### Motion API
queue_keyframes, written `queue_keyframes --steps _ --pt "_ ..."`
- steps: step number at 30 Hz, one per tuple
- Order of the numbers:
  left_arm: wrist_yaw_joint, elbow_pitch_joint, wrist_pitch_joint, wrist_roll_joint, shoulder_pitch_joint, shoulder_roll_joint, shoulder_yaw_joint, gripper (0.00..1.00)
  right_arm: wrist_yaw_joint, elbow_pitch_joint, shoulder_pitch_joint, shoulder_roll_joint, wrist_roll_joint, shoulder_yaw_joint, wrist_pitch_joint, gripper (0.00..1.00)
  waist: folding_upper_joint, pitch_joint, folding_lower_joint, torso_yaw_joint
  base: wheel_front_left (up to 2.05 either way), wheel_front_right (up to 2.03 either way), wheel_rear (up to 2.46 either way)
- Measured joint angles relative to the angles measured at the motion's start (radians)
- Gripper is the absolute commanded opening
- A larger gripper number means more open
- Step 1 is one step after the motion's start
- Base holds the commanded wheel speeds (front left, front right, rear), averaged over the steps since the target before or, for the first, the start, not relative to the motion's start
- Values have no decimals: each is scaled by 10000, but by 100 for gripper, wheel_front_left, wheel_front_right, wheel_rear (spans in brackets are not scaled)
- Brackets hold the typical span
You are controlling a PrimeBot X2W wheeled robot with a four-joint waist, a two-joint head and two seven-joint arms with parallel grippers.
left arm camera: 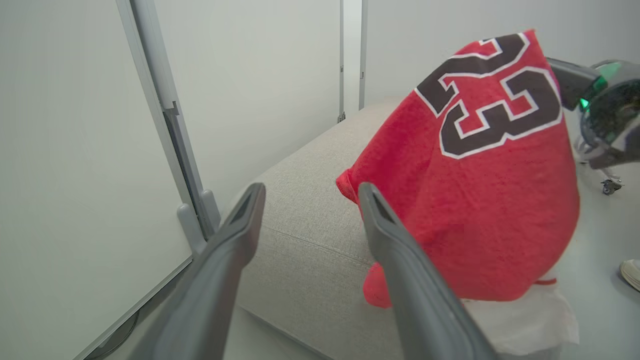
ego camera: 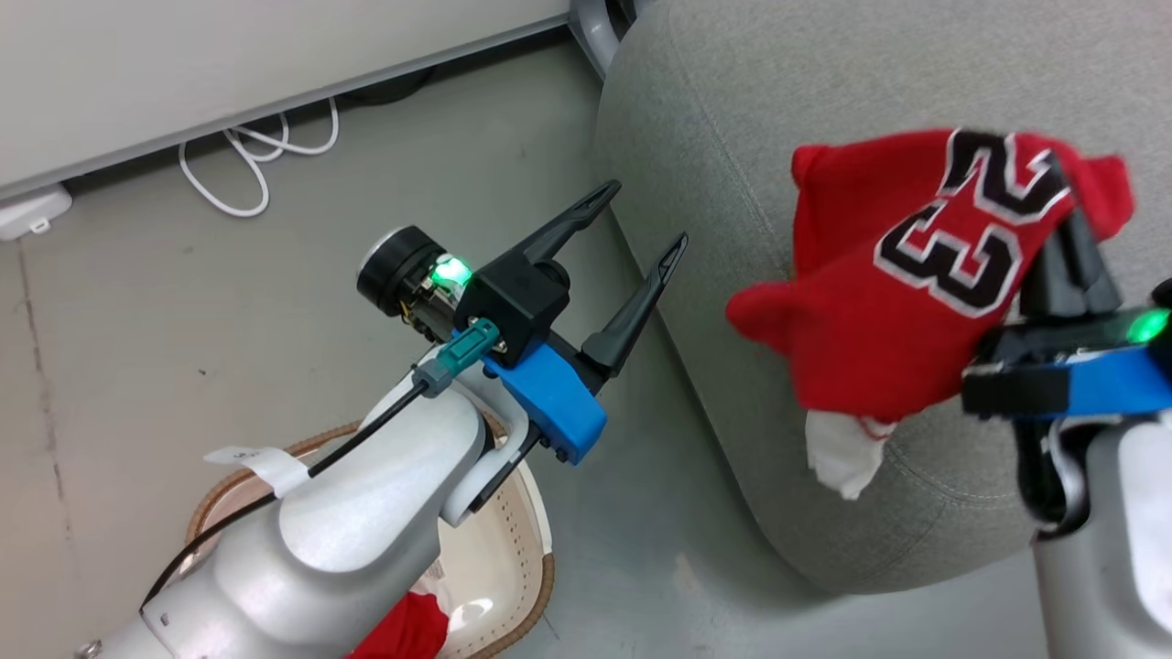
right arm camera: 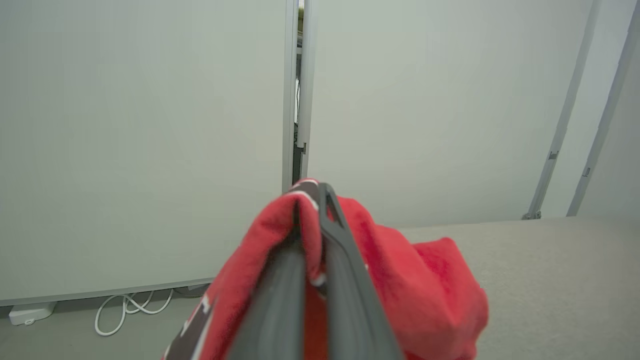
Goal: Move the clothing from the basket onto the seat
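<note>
A red jersey with a black-and-white "23" and white lining hangs in the air over the front edge of the light-grey seat. My right gripper is shut on it from below, and the cloth drapes over the fingertips. In the right wrist view the right gripper pinches the jersey above the seat. My left gripper is open with nothing in it, beside the seat's left edge and above the basket. A second piece of red clothing lies in the basket, partly hidden by my left forearm. From the left wrist, the left gripper points at the jersey and the seat.
A white cable loops on the grey floor beneath a white wall panel, with a white adapter at the far left. A metal leg stands at the seat's back corner. Bare floor lies between the basket and the seat.
</note>
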Motion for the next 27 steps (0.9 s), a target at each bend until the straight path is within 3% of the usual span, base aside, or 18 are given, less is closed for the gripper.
queue_keyframes --steps 8,16,22,27 --pt "-4 -347 213 240 -621 123 -10 100 0 -813 -2096 -585 58 -997 -2 0 0 1053 0 251 0 0 0" --pt "-4 -792 460 481 -1399 378 63 100 0 -989 -4599 -1741 309 -2573 -2 0 0 2668 1 541 0 0 0" --pt "-2 -1145 625 786 -1963 543 73 100 2 -150 -5724 -2830 403 -3632 -4 0 -1 3993 2 700 0 0 0" --pt "0 -1342 688 941 -2338 658 111 100 0 1325 -5939 -3659 408 -4023 0 0 0 4929 2 842 0 0 0"
